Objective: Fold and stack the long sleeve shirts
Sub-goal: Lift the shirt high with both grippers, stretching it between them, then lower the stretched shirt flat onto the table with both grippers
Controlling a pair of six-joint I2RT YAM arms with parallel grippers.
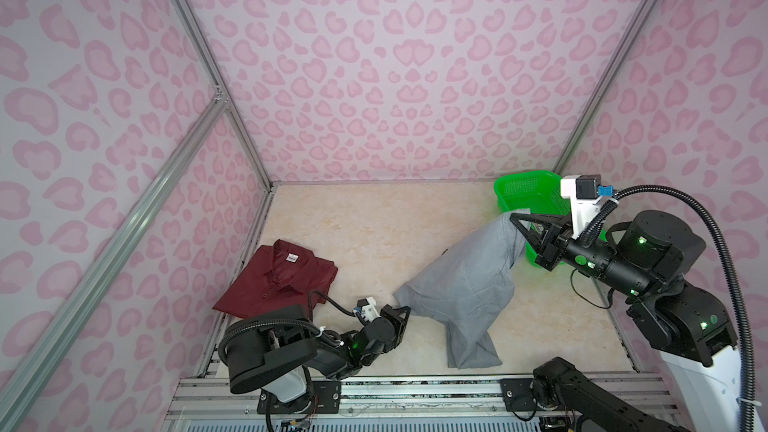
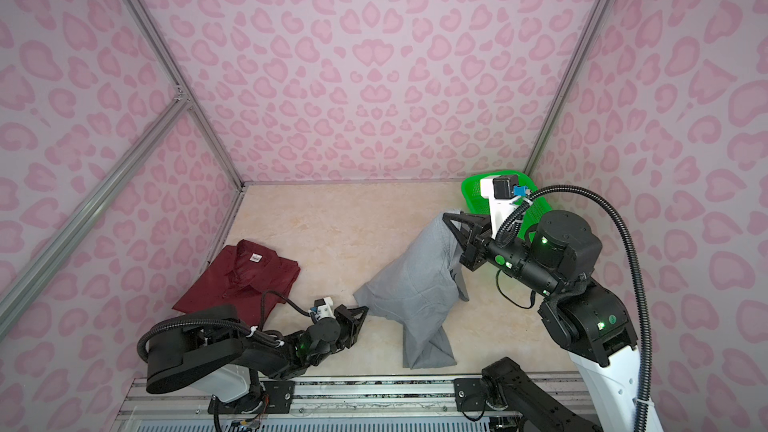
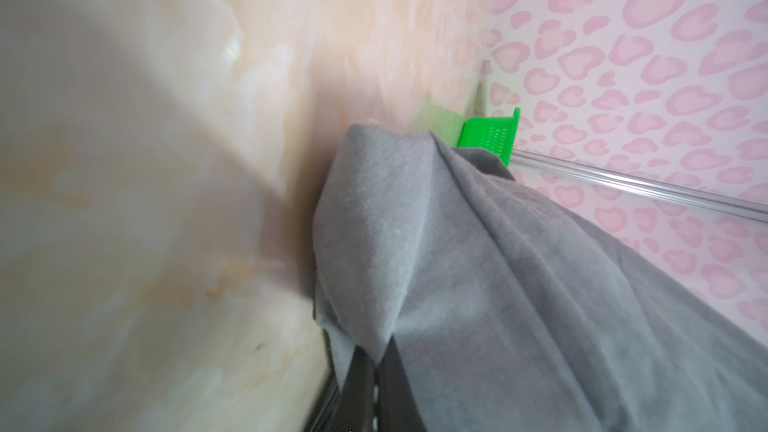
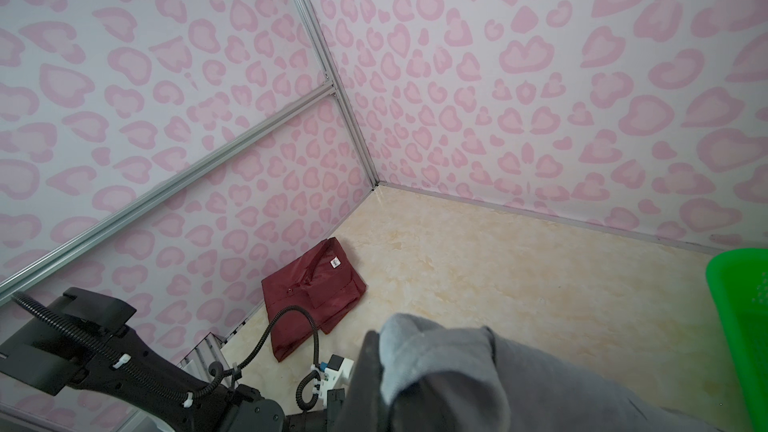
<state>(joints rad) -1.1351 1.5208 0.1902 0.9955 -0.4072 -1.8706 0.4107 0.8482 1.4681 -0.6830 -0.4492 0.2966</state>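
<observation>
plain mid-grey cloth shirt [image 1: 465, 284], lower centre-right: you hold it stretched, likely for spreading. left gripper [image 1: 405, 310] pinches low corner, right gripper [image 1: 514, 218] pinches raised corner. dark maroon collared shirt [image 1: 278, 280], folded, lower left: probable stack base.

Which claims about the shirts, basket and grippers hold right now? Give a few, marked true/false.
1. The maroon shirt lies folded at the left of the table. True.
2. The right gripper is open and empty. False: it is shut on the grey shirt, holding one end up.
3. The left gripper has its fingers pinched on the grey shirt. True.
4. The grey shirt is stacked on the maroon shirt. False: they are apart.
5. The green basket stands at the far right. True.
</observation>
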